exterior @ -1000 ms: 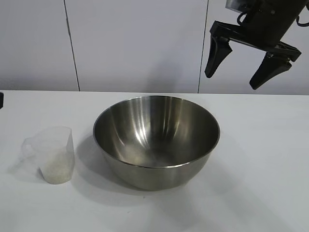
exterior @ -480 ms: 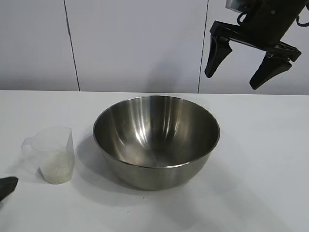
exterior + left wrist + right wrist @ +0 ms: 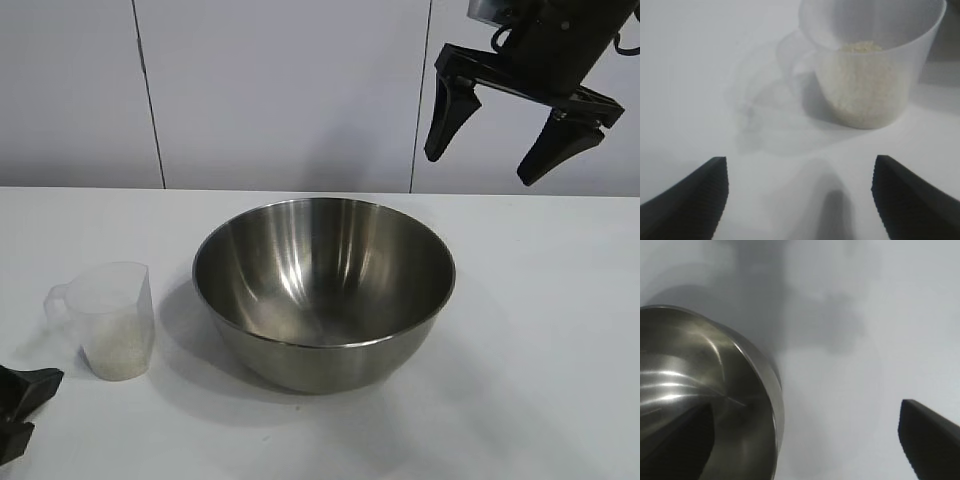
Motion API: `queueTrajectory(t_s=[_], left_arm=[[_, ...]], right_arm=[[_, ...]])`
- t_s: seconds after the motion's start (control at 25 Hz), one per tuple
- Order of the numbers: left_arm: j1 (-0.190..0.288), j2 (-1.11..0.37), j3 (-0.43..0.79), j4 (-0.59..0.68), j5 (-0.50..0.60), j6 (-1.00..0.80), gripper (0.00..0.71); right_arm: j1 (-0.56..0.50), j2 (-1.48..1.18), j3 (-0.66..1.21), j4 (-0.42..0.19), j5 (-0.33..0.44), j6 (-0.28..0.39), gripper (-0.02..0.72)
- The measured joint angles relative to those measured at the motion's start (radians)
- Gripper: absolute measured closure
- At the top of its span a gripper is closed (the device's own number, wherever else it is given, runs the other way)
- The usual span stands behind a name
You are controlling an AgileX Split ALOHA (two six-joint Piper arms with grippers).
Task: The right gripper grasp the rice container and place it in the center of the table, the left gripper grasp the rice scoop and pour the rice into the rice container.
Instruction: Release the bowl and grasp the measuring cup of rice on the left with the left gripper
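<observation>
Creeping further in along the bench [image 3: 560, 330], the left gripper [image 3: 18, 410] now shows more of itself than half a second ago; its jaws are spread wide and empty. Straight ahead of them, near but not touching, stands the rice scoop [image 3: 875, 60], upright, with rice [image 3: 860, 85] in it and its handle on the jaws' side. The right gripper [image 3: 520, 125], jaws released, hangs high above the rice container [image 3: 324, 290], which sits mid-bench.
</observation>
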Motion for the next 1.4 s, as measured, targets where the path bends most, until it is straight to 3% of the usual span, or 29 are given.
queueTrajectory(t_s=[0.36,1.4], left_arm=[[0.101,0.005,-0.043,0.032,-0.002,0.014,0.144],[0.101,0.088,-0.155,0.059,0.0,-0.019,0.147]], right_arm=[[0.0,0.0,0.0,-0.002,0.0,0.0,0.01],[0.0,0.0,0.0,-0.002,0.009,0.0,0.01]])
